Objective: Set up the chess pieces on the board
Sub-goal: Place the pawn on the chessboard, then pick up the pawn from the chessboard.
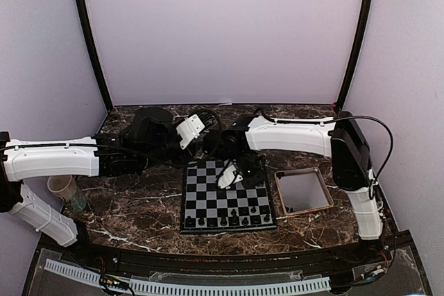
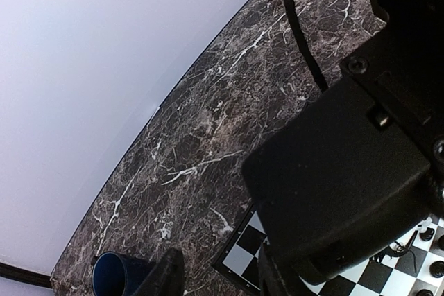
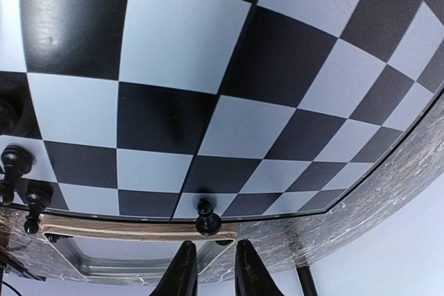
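Note:
The board (image 1: 208,179) lies in the middle of the table, with several chess pieces (image 1: 239,211) standing on its two near rows. My right gripper (image 1: 233,179) hangs over the board's far half. In the right wrist view its fingers (image 3: 184,270) stand slightly apart, so the gripper (image 3: 211,272) is open and empty. A dark pawn (image 3: 207,218) stands free on a pale edge square of the board (image 3: 173,32), just past the fingertips. Two more pieces (image 3: 15,164) stand at the left. My left gripper (image 1: 194,140) (image 2: 218,279) hovers open and empty behind the board's far-left corner (image 2: 246,254).
A tan-rimmed square tray (image 1: 303,190) (image 3: 104,228) sits right of the board. A pale cup (image 1: 64,188) stands at the left by the left arm. A dark blue cup (image 2: 114,275) shows beside the left finger. The right arm's black body (image 2: 347,171) covers much of the right side of the left wrist view.

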Robot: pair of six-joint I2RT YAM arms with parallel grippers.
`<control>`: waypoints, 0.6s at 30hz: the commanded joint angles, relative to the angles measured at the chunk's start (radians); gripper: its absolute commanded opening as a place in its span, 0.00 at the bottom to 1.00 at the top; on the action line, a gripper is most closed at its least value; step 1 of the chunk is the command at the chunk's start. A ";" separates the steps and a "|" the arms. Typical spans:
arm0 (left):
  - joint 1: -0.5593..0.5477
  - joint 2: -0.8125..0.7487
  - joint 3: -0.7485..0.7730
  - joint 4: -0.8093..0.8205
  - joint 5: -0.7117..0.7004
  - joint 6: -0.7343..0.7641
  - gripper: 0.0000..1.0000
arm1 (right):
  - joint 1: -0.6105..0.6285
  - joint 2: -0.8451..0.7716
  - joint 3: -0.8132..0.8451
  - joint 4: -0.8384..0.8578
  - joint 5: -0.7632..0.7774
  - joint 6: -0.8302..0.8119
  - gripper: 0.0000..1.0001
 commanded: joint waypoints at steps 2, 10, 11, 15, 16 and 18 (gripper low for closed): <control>-0.001 -0.011 -0.010 0.025 0.007 0.002 0.40 | -0.039 -0.120 -0.004 0.021 -0.101 0.039 0.23; 0.004 0.019 0.008 0.016 0.041 -0.022 0.40 | -0.222 -0.216 -0.054 0.066 -0.426 -0.008 0.33; 0.005 0.021 0.008 0.017 0.047 -0.025 0.40 | -0.241 -0.218 -0.052 0.068 -0.459 -0.039 0.34; 0.005 0.025 0.010 0.016 0.052 -0.031 0.40 | -0.278 -0.266 -0.163 0.178 -0.490 -0.185 0.37; 0.005 0.024 0.009 0.016 0.051 -0.032 0.40 | -0.278 -0.281 -0.212 0.224 -0.478 -0.223 0.38; 0.005 0.022 0.007 0.017 0.049 -0.031 0.40 | -0.272 -0.296 -0.277 0.301 -0.468 -0.275 0.38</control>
